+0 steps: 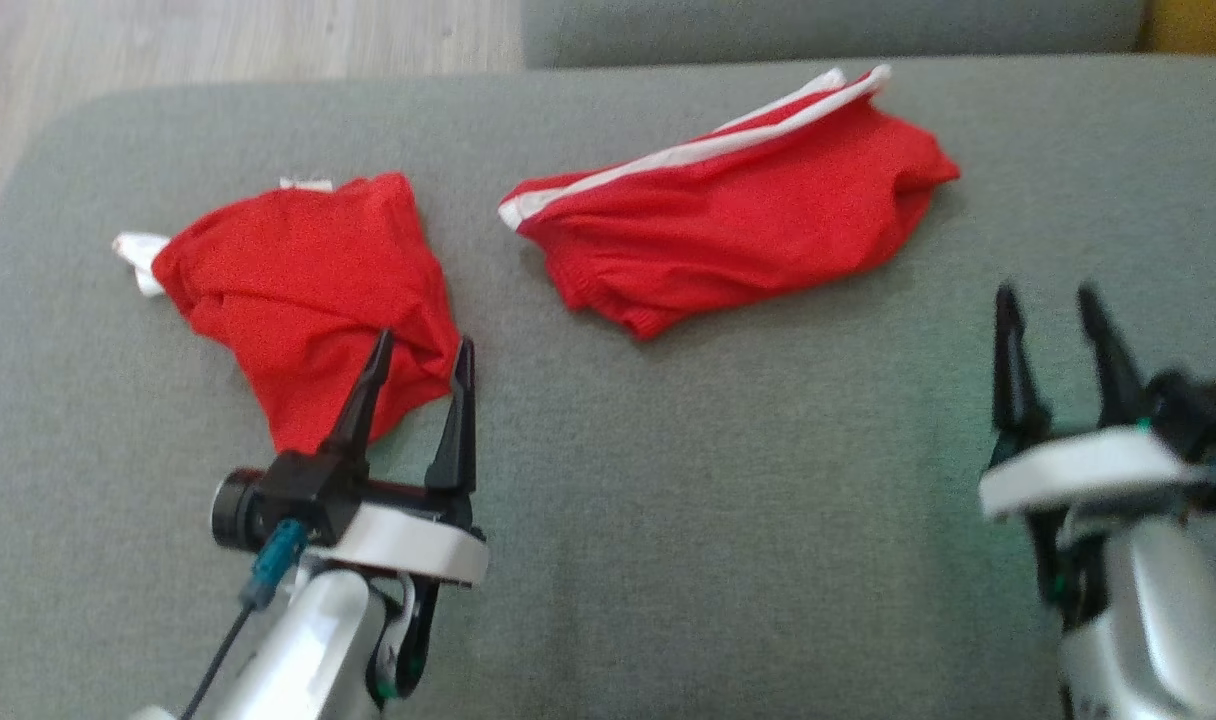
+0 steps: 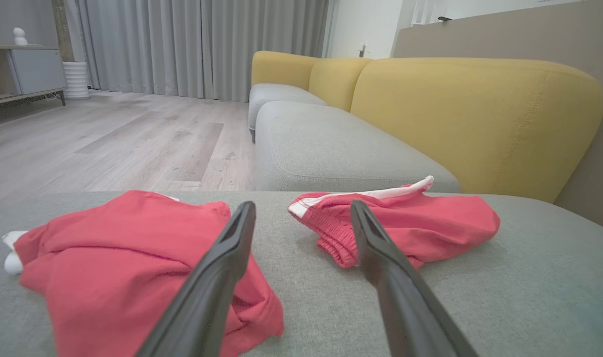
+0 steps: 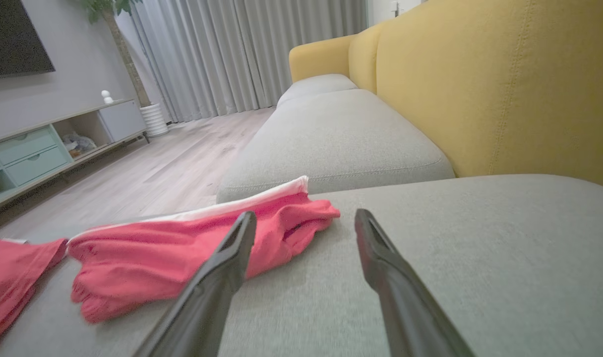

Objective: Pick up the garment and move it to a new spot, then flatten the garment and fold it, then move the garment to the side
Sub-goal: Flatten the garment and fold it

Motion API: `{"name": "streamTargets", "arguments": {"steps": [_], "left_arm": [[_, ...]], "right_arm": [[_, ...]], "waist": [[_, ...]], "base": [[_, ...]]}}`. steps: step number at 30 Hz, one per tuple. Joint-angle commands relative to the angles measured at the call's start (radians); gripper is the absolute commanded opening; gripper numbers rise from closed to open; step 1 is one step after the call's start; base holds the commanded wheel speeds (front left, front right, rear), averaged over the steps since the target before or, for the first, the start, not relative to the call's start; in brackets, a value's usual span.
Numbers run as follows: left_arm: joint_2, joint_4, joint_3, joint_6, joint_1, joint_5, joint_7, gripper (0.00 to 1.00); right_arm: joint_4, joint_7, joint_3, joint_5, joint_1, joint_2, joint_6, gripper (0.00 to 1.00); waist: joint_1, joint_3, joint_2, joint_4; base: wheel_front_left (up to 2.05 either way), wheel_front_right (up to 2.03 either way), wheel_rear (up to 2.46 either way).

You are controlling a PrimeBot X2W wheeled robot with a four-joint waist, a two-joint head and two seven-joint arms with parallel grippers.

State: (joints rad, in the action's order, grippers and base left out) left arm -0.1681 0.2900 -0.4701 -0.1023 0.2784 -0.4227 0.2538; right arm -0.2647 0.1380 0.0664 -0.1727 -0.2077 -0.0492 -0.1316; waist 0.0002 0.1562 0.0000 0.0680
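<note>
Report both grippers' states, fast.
Left gripper: open, holding nothing, fingertips at the near edge of the left red garment.
Right gripper: open, holding nothing, over bare grey cushion.

The left garment (image 1: 298, 270) and right garment (image 1: 738, 220) lie apart on the cushion (image 1: 728, 480). The left gripper (image 1: 423, 345) is at the left garment's near edge; the right gripper (image 1: 1046, 292) is apart, right of both.

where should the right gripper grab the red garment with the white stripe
Pinch the bunched right end of the striped garment, coming in from the near side with the open right gripper. That end folds up off the sofa cushion, so a finger can likely slide under; the middle lies flat.
</note>
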Motion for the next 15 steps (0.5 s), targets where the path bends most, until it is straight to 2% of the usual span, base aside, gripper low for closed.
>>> {"name": "streamTargets", "arguments": {"steps": [1,7,12,15], "left_arm": [[-0.006,-0.027,0.046,0.005,0.046,0.011,0.008,1.0],[0.016,-0.02,0.068,0.035,0.086,0.038,0.008,1.0],[0.04,-0.016,0.073,0.06,0.115,0.059,0.008,1.0],[0.051,-0.015,0.074,0.07,0.127,0.066,0.008,1.0]], "right_arm": [[0.039,-0.016,-0.012,0.007,-0.073,-0.001,0.001,1.0],[-0.027,-0.157,0.067,0.079,-0.272,-0.001,0.001,1.0],[-0.177,-0.276,0.165,0.154,-0.446,-0.007,0.001,1.0],[-0.246,-0.308,0.208,0.179,-0.509,-0.013,0.001,1.0]], "waist": [[-0.0002,0.047,0.0,0.025],[-0.0002,0.124,0.0,0.064],[-0.0002,0.177,0.0,0.1],[-0.0002,0.197,0.0,0.117]], "base": [[0.0,0.0,0.0],[0.0,0.0,0.0],[0.0,0.0,0.0],[0.0,0.0,0.0]]}}
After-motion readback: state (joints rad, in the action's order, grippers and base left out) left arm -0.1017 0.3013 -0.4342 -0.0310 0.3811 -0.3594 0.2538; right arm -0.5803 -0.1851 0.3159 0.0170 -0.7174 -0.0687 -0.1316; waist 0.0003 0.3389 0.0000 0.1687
